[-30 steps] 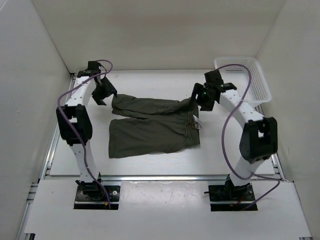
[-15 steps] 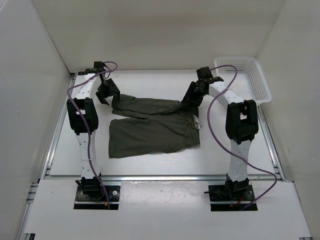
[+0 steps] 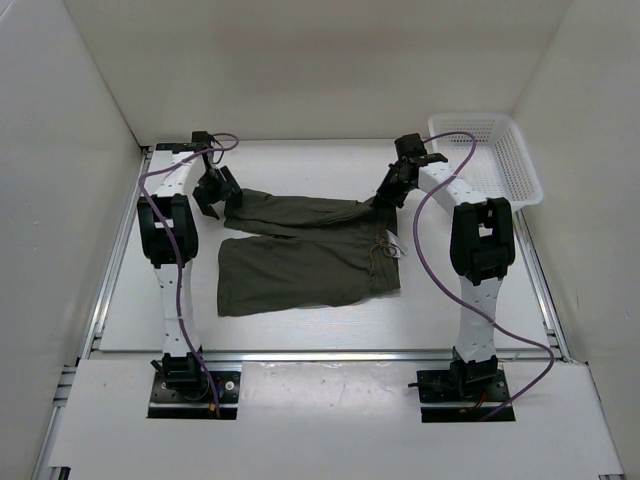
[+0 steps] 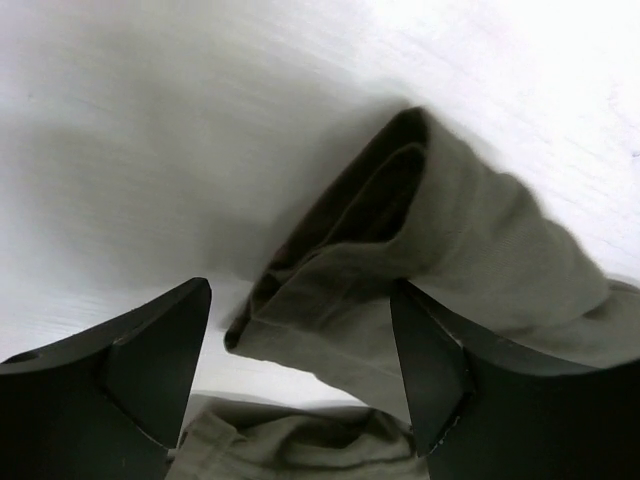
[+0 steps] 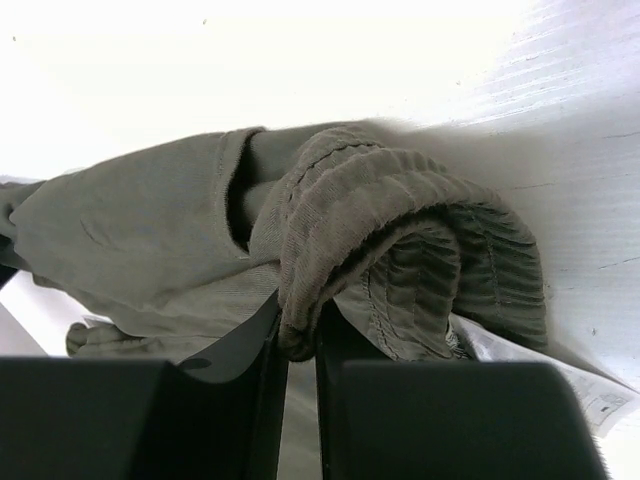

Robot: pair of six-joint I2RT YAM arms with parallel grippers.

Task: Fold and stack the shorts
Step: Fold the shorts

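Note:
The dark olive-green shorts (image 3: 300, 250) lie spread on the white table, legs pointing left, gathered waistband (image 5: 400, 240) at the right. My right gripper (image 3: 385, 197) is at the far right corner of the shorts, shut on a fold of the ribbed waistband, which bunches up between its black fingers (image 5: 245, 390). My left gripper (image 3: 215, 195) is open at the far left, at the end of the rear leg. In the left wrist view that leg's hem (image 4: 330, 330) lies between the spread fingers (image 4: 150, 350) without being pinched.
A white mesh basket (image 3: 488, 155) stands at the back right corner of the table. A white label and drawstring (image 3: 392, 248) show at the waistband. White walls close in on three sides, and a metal rail (image 3: 330, 353) runs along the near edge.
My right gripper moved down onto the waistband corner and shut on it. My left gripper moved down to the rear leg's hem and stayed open.

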